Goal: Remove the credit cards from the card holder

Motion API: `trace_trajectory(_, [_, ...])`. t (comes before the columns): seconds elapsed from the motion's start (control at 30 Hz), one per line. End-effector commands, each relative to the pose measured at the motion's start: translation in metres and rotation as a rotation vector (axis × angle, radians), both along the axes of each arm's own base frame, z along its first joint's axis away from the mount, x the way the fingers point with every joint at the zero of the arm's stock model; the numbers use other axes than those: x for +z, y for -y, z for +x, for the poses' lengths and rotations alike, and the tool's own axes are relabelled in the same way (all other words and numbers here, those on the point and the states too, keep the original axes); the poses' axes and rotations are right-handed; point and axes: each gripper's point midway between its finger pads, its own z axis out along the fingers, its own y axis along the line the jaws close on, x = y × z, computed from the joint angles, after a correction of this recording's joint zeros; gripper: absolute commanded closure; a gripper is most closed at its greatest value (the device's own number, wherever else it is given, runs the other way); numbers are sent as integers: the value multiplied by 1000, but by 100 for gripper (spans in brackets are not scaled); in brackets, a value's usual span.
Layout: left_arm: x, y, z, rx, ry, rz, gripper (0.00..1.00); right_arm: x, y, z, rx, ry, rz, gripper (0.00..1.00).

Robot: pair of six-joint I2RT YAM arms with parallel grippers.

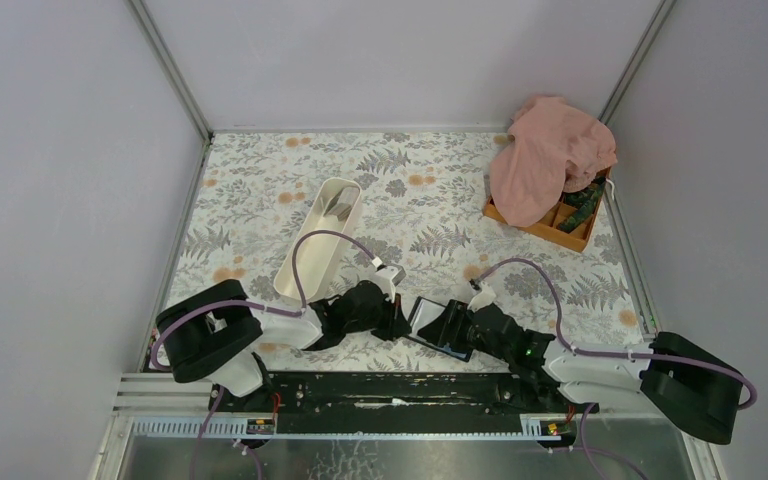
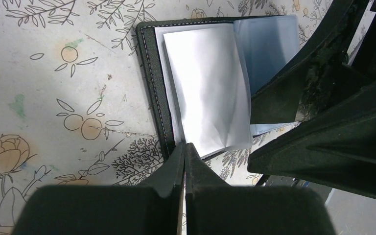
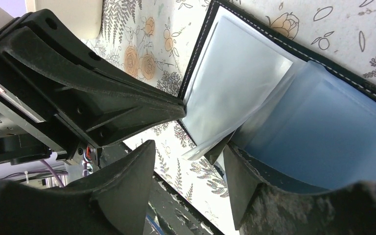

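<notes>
The card holder [image 1: 428, 316] lies open on the flowered table between my two grippers. It is black with white stitching, and its glossy leaves are fanned: a white one [image 2: 205, 83] and a bluish one [image 3: 323, 132]. I cannot tell whether cards sit in them. My left gripper [image 2: 185, 145] is shut, with its tips pinched on the holder's near edge by the corner; it also shows in the right wrist view [image 3: 181, 104]. My right gripper [image 3: 188, 166] is open. One finger [image 3: 237, 171] rests against the lifted leaves, the other [image 3: 137, 171] hangs over bare table.
A long white tray [image 1: 325, 240] stands just behind my left arm. An orange compartment box [image 1: 560, 228] sits at the far right, half covered by a pink cloth [image 1: 550, 155]. The black base rail [image 1: 390, 388] runs along the near edge.
</notes>
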Motion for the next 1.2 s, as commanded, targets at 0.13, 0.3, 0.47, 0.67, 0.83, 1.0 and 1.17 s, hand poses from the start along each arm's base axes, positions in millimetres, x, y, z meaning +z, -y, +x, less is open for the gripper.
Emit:
trace_trajectory(0.13, [-27, -19, -22, -39, -70, 102, 100, 71, -41, 12, 50, 131, 258, 40])
trace_trajectory(0.3, [-24, -18, -19, -37, -57, 104, 100, 80, -44, 14, 66, 157, 294, 40])
trace_trajectory(0.47, [-23, -10, -19, -53, -68, 89, 100, 87, -41, 20, 64, 191, 321, 40])
trace_trajectory(0.67, [-21, -3, -18, -62, -80, 77, 100, 84, -39, 32, 72, 203, 302, 41])
trace_trajectory(0.83, [-23, 0, -15, -58, -83, 84, 100, 77, -40, 33, 74, 188, 282, 43])
trace_trajectory(1.0, [-26, 1, -17, -55, -93, 79, 100, 76, -36, 32, 54, 170, 290, 49])
trace_trajectory(1.17, [-27, 1, -17, -54, -98, 79, 100, 77, -35, 33, 43, 169, 294, 58])
